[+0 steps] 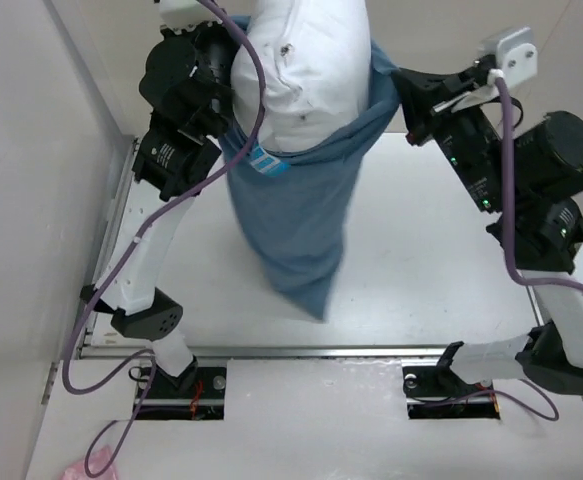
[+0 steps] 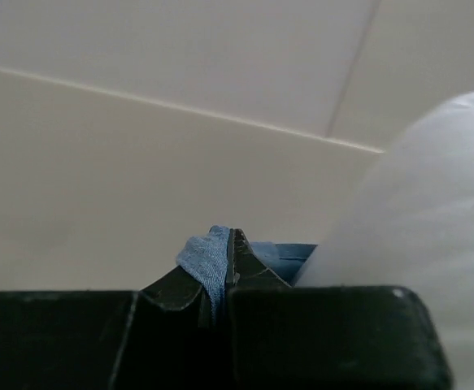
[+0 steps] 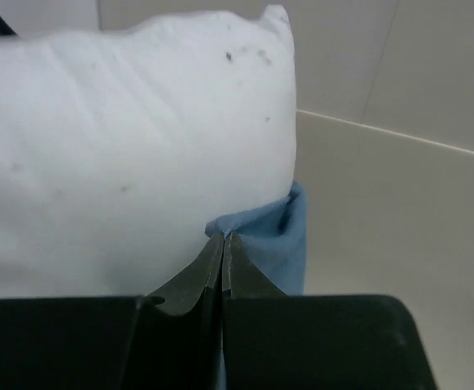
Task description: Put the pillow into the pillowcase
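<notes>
From above, the pillowcase [image 1: 296, 220] hangs with its mouth up and its lower end drooping toward the worktop [image 1: 431, 270]. The pillow [image 1: 306, 70] stands in that mouth, its lower part inside the cloth and its upper part sticking out above the blue rim. The left arm [image 1: 171, 150] and the right arm [image 1: 531, 170] are both raised, 1 at each side of the mouth. In the left wrist view, the left fingers [image 2: 249, 272] are pressed together on a fold of the pillowcase [image 2: 206, 264] rim, with the pillow [image 2: 432, 211] just beside them on the right. In the right wrist view, the right fingers [image 3: 194, 280] pinch the pillowcase [image 3: 289, 236] edge, close against the pillow [image 3: 131, 138].
</notes>
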Motion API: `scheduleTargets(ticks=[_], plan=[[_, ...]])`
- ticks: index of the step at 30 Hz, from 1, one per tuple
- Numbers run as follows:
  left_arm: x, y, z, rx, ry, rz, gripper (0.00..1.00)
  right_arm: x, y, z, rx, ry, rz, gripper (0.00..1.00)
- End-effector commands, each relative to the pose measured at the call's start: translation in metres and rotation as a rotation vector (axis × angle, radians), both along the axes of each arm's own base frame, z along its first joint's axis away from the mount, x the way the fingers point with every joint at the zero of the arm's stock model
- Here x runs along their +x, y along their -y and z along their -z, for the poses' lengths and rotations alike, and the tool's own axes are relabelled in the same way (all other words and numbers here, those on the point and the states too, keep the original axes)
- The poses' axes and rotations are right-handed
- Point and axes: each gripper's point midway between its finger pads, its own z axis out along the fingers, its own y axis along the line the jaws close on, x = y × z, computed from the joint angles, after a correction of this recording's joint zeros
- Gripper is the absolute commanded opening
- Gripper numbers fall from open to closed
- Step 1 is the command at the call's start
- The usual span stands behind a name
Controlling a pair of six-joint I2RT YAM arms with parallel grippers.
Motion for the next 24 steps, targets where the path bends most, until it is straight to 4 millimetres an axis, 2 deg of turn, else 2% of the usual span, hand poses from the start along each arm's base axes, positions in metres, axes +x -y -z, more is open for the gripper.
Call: scheduleTargets(ticks=[1,2,3,4,5,6,7,8,9,10,11,13,14,15,16,17,18,19,21,22,23,24], plan=[[-0.070,-0.107,-0.056,-0.265,0.178,-0.232,0.00,-0.010,-0.001,-0.016,0.133,0.056,-0.051,0.00],[-0.075,-0.098,-0.052,-0.242,0.169,-0.179,0.00,0.021,0.053,-0.010,0.251,0.001,0.305,0.00],[-0.098,-0.098,-0.057,-0.257,0.186,-0.104,0.00,0.025,0.093,-0.027,0.341,0.026,0.498,0.00],[-0.098,-0.063,-0.049,-0.154,0.178,0.045,0.00,0.050,0.108,-0.029,0.340,0.065,0.713,0.00],[-0.107,-0.049,-0.049,-0.145,0.184,0.134,0.00,0.058,0.133,-0.031,0.382,0.061,0.853,0.00],[-0.113,-0.037,-0.047,-0.114,0.189,0.200,0.00,0.031,0.194,-0.064,0.548,0.120,0.981,0.00],[-0.122,-0.017,-0.043,-0.072,0.178,0.289,0.00,0.066,0.180,-0.055,0.487,0.113,1.010,0.00],[-0.128,-0.006,-0.045,-0.062,0.192,0.348,0.00,0.069,0.182,-0.059,0.437,0.119,1.012,0.00],[-0.132,-0.003,-0.046,-0.058,0.194,0.370,0.00,0.064,0.179,-0.075,0.436,0.184,0.962,0.00],[-0.124,0.008,-0.040,-0.031,0.178,0.373,0.00,0.072,0.170,-0.075,0.394,0.198,0.938,0.00],[-0.121,0.009,-0.043,-0.045,0.186,0.362,0.00,0.050,0.181,-0.093,0.436,0.260,0.906,0.00],[-0.107,0.003,-0.043,-0.059,0.175,0.280,0.00,0.045,0.177,-0.100,0.415,0.306,0.865,0.00],[-0.093,0.006,-0.045,-0.069,0.176,0.223,0.00,0.037,0.182,-0.104,0.426,0.314,0.865,0.00],[-0.083,-0.002,-0.043,-0.086,0.155,0.145,0.00,0.030,0.189,-0.108,0.435,0.330,0.881,0.00],[-0.075,-0.002,-0.042,-0.084,0.144,0.106,0.00,0.025,0.194,-0.112,0.439,0.344,0.893,0.00],[-0.055,0.006,-0.033,-0.070,0.118,0.055,0.00,0.018,0.199,-0.115,0.439,0.359,0.909,0.00],[-0.056,-0.011,-0.040,-0.098,0.119,-0.024,0.00,0.018,0.200,-0.116,0.428,0.377,0.939,0.00],[-0.052,-0.015,-0.038,-0.104,0.110,-0.058,0.00,0.014,0.204,-0.115,0.427,0.375,0.963,0.00],[-0.042,-0.027,-0.030,-0.101,0.097,-0.117,0.00,0.024,0.201,-0.108,0.390,0.353,0.993,0.00],[-0.039,-0.033,-0.025,-0.126,0.087,-0.135,0.00,0.021,0.202,-0.109,0.385,0.359,0.988,0.00],[-0.037,-0.038,-0.021,-0.137,0.085,-0.146,0.00,0.026,0.194,-0.111,0.351,0.367,0.952,0.00],[-0.039,-0.055,-0.022,-0.159,0.095,-0.164,0.00,0.036,0.182,-0.109,0.297,0.359,0.916,0.00]])
